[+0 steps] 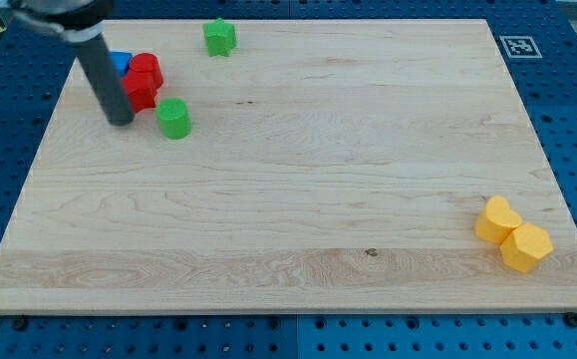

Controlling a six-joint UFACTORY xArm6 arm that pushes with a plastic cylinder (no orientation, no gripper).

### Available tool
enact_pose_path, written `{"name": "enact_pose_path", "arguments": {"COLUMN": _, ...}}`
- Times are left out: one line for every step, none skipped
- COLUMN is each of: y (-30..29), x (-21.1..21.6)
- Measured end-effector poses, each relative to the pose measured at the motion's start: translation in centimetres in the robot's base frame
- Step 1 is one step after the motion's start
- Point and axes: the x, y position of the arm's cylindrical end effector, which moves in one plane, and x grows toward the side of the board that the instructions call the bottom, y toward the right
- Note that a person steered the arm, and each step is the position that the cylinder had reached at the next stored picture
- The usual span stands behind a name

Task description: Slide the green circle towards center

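Note:
The green circle [174,118], a short green cylinder, stands on the wooden board [298,189] at the view's upper left. My tip [121,121] rests on the board just to the left of it, a small gap apart. The rod leans up to the view's top left. Two red blocks [142,82] sit right behind the rod, touching each other. A blue block [119,62] is partly hidden behind the rod and the red blocks.
A green star-like block [219,37] lies near the board's top edge. Two yellow blocks [512,235], one heart-like and one hexagonal, touch each other at the view's lower right. A marker tag [518,46] sits off the board's top right corner.

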Motion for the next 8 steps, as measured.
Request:
{"name": "enact_pose_path", "arguments": {"y": 0.0, "x": -0.1}}
{"name": "enact_pose_path", "arguments": {"y": 0.1, "x": -0.3}}
{"name": "enact_pose_path", "arguments": {"y": 0.7, "x": -0.2}}
{"name": "enact_pose_path", "arguments": {"y": 4.8, "x": 0.9}}
{"name": "enact_pose_path", "arguments": {"y": 5.1, "x": 0.9}}
{"name": "enact_pose_path", "arguments": {"y": 6.0, "x": 0.9}}
{"name": "enact_pose_path", "arguments": {"y": 10.1, "x": 1.3}}
{"name": "enact_pose_path", "arguments": {"y": 14.6, "x": 2.5}}
